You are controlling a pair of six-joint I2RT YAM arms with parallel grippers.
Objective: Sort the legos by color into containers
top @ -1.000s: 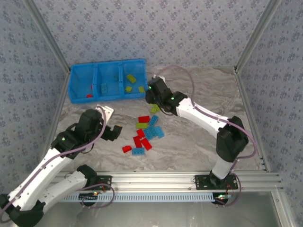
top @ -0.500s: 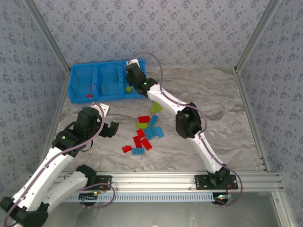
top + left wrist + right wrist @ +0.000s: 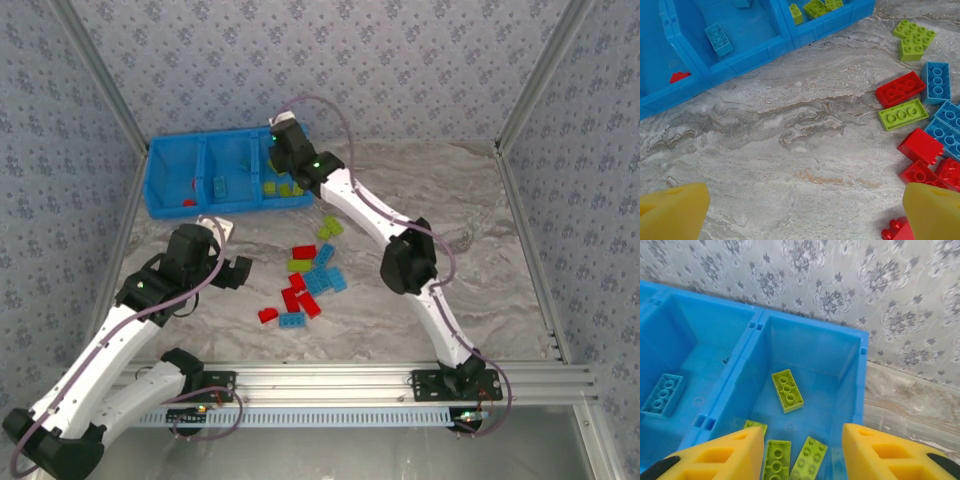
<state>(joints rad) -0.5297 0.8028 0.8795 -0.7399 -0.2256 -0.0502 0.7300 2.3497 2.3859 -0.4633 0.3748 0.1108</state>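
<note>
Right gripper (image 3: 802,440) hangs over the right-hand compartment of the blue bin (image 3: 860,347), jaws parted with nothing between them. Several lime green legos (image 3: 787,390) lie on that compartment's floor. The middle compartment holds a light blue brick (image 3: 719,39) and the left one a red brick (image 3: 679,77). Left gripper (image 3: 805,210) hovers over the marbled table (image 3: 790,150), jaws wide and empty, just left of the loose pile (image 3: 305,280) of red, blue and green bricks.

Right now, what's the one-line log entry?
right gripper: open, above right compartment | left gripper: open, above table | legos: many loose on table
</note>
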